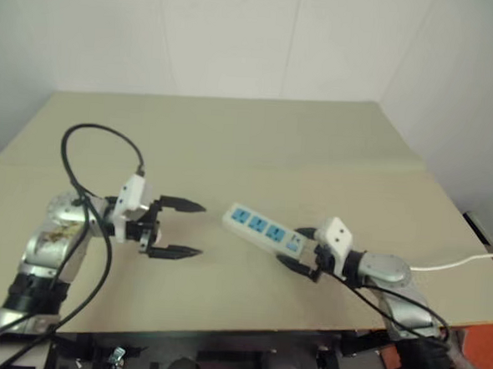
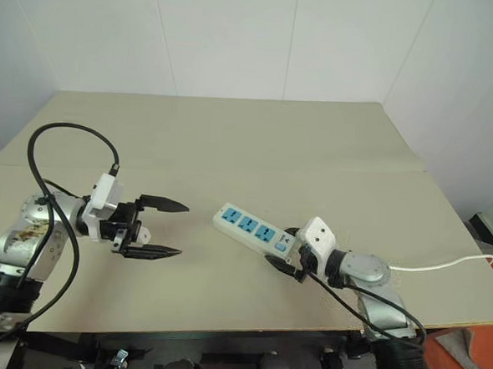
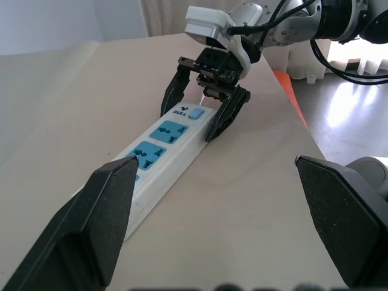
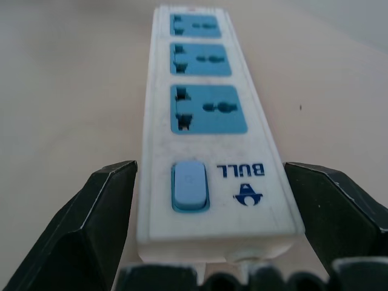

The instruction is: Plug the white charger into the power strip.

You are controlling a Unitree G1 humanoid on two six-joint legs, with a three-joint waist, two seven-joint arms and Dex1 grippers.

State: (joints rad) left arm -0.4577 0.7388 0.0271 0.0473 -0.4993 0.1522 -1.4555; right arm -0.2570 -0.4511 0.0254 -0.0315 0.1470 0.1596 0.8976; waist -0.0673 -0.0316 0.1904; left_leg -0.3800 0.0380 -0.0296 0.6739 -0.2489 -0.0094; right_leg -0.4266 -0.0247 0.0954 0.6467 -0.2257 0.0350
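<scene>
there the right gripper (image 3: 206, 118) straddles the power strip (image 2: 252, 229), fingers apart; left gripper (image 2: 162, 228) open.

Both arms are built of silver-grey metal segments joined by black collars. The left arm (image 2: 21, 246) is scuffed and carries a thick black cable (image 2: 60, 152) looped up to a white housing (image 2: 103, 194). The right arm (image 2: 366, 280) is cleaner, with thin black cables alongside. Each gripper, left (image 2: 167, 228) and right (image 3: 203, 109), is formed of a white boxy housing, a black mechanism and two tapered black fingers (image 3: 227, 112).
</scene>
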